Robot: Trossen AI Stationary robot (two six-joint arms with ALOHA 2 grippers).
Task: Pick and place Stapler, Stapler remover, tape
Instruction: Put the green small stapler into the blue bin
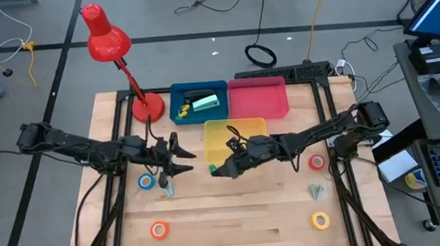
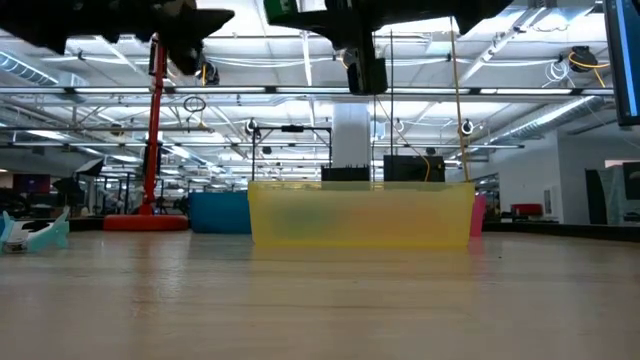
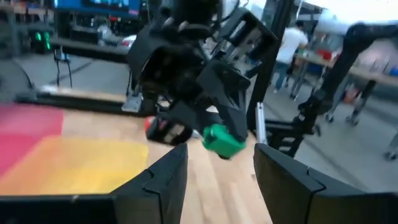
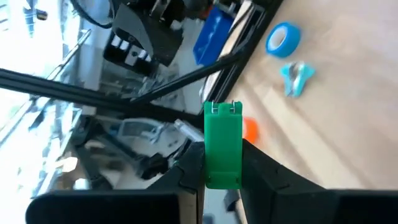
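Bare tabletop (image 1: 235,216) between tape rolls

A pale wooden table (image 1: 235,216) filled the middle of the high view. Along its upper edge sat a red desk lamp's base (image 1: 147,108), a blue bin (image 1: 177,92), a pink bin (image 1: 258,100) and, just below them, a yellow bin (image 1: 220,139). Lower left lay a blue tape roll (image 1: 146,181) beside a pale teal remover (image 1: 167,189), with an orange roll (image 1: 159,230) beneath. At right lay a red roll (image 1: 316,162), another remover (image 1: 316,189) and a yellow roll (image 1: 320,220).
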